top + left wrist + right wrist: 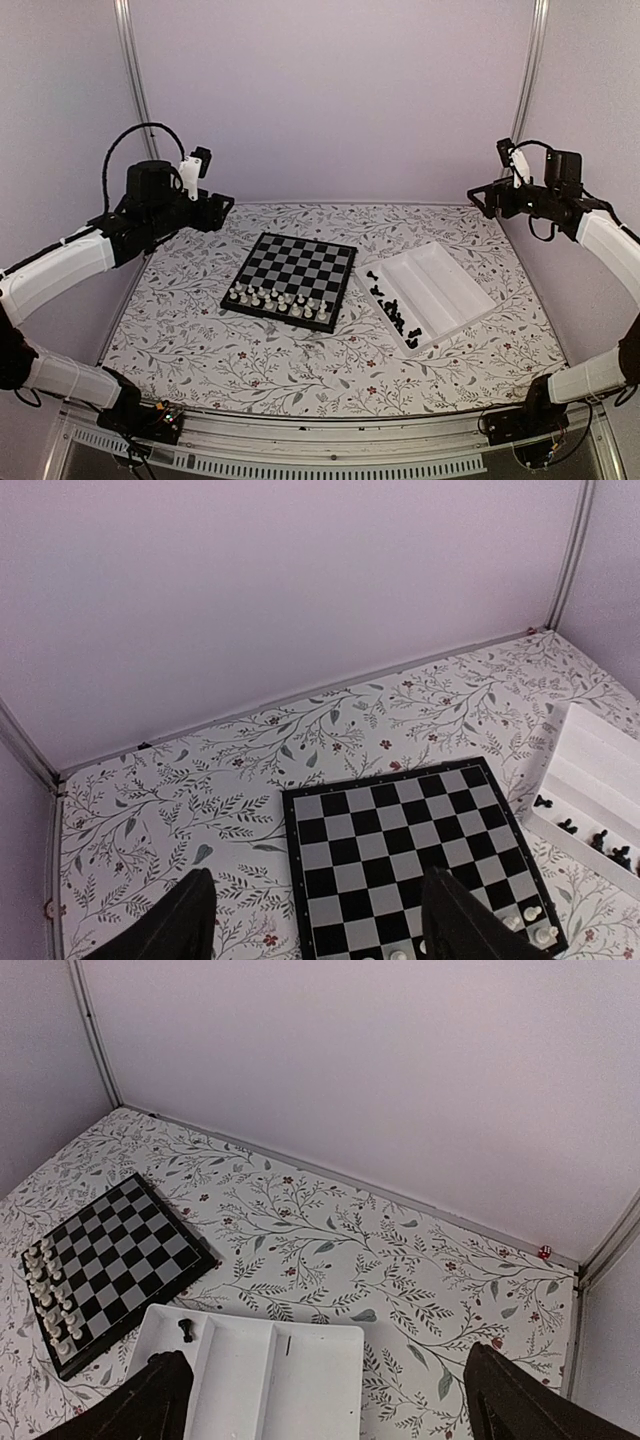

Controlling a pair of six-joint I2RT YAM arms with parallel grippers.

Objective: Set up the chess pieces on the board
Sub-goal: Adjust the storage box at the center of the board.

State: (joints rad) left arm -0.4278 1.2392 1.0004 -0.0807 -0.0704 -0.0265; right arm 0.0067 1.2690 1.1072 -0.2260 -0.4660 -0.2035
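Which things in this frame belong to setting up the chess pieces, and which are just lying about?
Part of the job:
- black chess pieces, loose in the white tray
- board, far rows bare

Just there:
- white tray itself
- white chessmen, already lined up on the board's near rows
- floral table cover

Board (pixel 300 262): small square with black-and-white checks and a thin black rim. It lies flat near the table's middle, turned slightly off square.
Board load: white men (pixel 280 299) fill the two rows at its 6 o'clock edge.
Pieces (pixel 400 318): tiny black chessmen of mixed shapes, in a loose cluster off the board, at its 4 o'clock. They lie in the tray (pixel 445 285), along its 7 o'clock side.
Strays: a couple of black men sit apart at the tray's 10 o'clock corner.
Pose: too small to tell upright from toppled.
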